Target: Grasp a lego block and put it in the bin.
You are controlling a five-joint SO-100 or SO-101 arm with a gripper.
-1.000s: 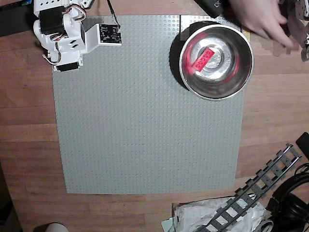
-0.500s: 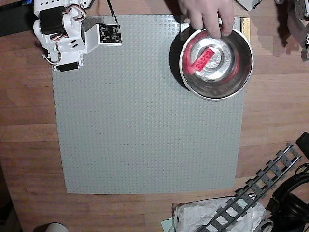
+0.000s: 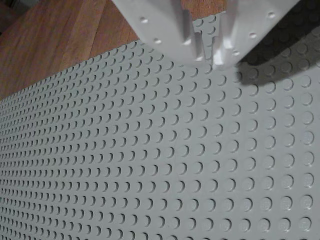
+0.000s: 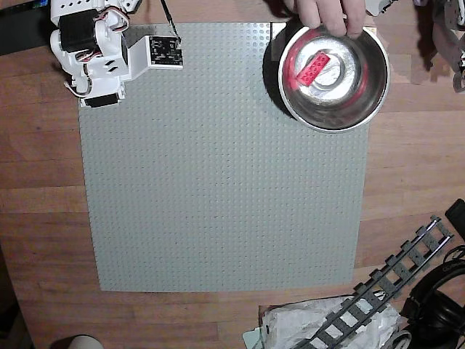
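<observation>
The white plastic two-finger gripper (image 3: pixel 206 47) is hanging just above the large grey studded baseplate (image 3: pixel 150 165) in the wrist view, its fingers nearly closed, leaving only a thin slit through which studs are showing, and gripping nothing. In the overhead view the arm's white body (image 4: pixel 102 51) is sitting folded at the baseplate's upper left corner, well apart from everything the task concerns.

The small bright red oblong lego block (image 4: pixel 312 68) is lying flat on the bottom of the round shiny stainless-steel bowl (image 4: pixel 363 102) at the baseplate's upper right corner. A bare human hand (image 4: pixel 327 13) is reaching in from the top edge, fingertips touching the bowl's far rim.

The block is looking light, rigid and slick-sided; pinching it across its narrow width, on the two long flat sides, should be giving the surest hold. The bowl seems smooth and light enough to be sliding under any push.
</observation>
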